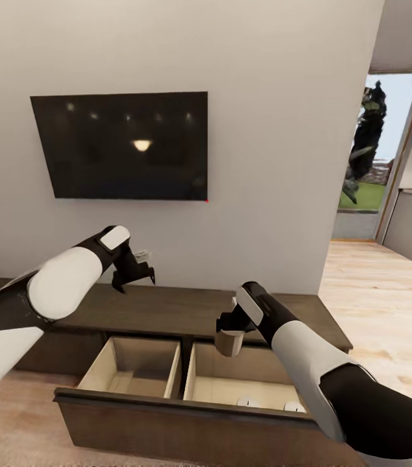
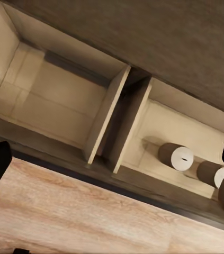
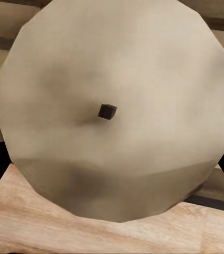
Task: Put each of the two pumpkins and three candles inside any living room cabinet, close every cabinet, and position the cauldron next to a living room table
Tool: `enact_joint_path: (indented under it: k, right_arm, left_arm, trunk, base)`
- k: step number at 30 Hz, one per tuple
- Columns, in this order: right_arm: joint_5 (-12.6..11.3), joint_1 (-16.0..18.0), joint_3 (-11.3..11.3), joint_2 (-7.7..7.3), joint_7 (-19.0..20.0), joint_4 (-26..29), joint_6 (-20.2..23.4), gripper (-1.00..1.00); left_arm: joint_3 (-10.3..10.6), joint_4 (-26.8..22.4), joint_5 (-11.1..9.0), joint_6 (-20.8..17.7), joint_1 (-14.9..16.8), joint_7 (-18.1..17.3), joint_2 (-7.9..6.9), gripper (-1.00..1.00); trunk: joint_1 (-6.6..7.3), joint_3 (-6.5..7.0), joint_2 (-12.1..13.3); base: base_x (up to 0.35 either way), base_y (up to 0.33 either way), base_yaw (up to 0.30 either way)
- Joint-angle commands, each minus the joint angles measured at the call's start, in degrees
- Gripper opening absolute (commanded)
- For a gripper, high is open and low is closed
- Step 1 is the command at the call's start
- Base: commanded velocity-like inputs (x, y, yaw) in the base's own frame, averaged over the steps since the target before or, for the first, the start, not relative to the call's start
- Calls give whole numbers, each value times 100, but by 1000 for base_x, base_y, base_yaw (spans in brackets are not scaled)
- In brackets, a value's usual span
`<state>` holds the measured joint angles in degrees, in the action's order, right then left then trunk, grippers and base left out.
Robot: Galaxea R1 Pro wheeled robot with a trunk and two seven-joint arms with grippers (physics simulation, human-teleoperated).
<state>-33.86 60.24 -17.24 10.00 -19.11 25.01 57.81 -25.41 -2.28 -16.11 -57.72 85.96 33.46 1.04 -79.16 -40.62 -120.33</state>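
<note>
Right pincer [image 1: 229,338] clamps a candle [image 1: 229,342], held above the drawer's right bay, near its back edge. Candle axis runs roughly vertical, slightly tilted in the head view. Right wrist view looks straight at the candle's flat pale end [image 3: 117,106], small dark wick at centre, so its long axis lines up with the pincer.

Cabinet [image 1: 186,305]: long, low, dark brown, standing against the wall. One wide drawer [image 1: 186,415] is pulled out, pale tan inside, split by a divider [image 2: 107,115] into two bays.
- Left bay [image 1: 131,370]: nothing visible inside.
- Right bay [image 1: 231,383]: two candles standing upright near the front wall, first [image 1: 247,403] and second [image 1: 294,407], close beside each other, not touching. Left wrist view shows both from above, [image 2: 176,156] and [image 2: 213,172], white tops up.

Left pincer [image 1: 137,275] hovers above the cabinet top, in line with the drawer's left bay, holding nothing; fingers look close together, gap not clear enough to tell.

Around: dark TV [image 1: 124,146] on the wall above the cabinet. Wood plank floor [image 1: 387,311] to the right, leading to a doorway [image 1: 377,149] with greenery outside. Nothing sits between the held candle and the right bay.
</note>
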Motion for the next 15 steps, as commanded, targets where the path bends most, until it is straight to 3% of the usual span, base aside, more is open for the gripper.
enact_joint_path:
  k: [1,5,8,15]
  right_arm:
    - [-50,5,-17,0,-45,4,6,-100]
    - [-62,5,-16,0,-39,-43,-13,-100]
    - [-73,5,-17,0,-33,-193,-68,-100]
    - [-79,5,-17,0,-32,-273,-128,-100]
  left_arm:
    - [-34,-8,-141,-12,11,61,2,100]
    - [-92,-6,-503,-8,22,63,2,100]
    - [-119,-37,-668,-3,26,64,2,100]
    - [-147,-53,-725,2,26,64,10,100]
  trunk:
    - [-22,-25,-45]
    - [-109,-96,-205]
    - [-175,-150,-325]
    - [-329,-276,-606]
  base:
    - [0,0,0]
    - [0,0,0]
    - [0,0,0]
    - [0,0,0]
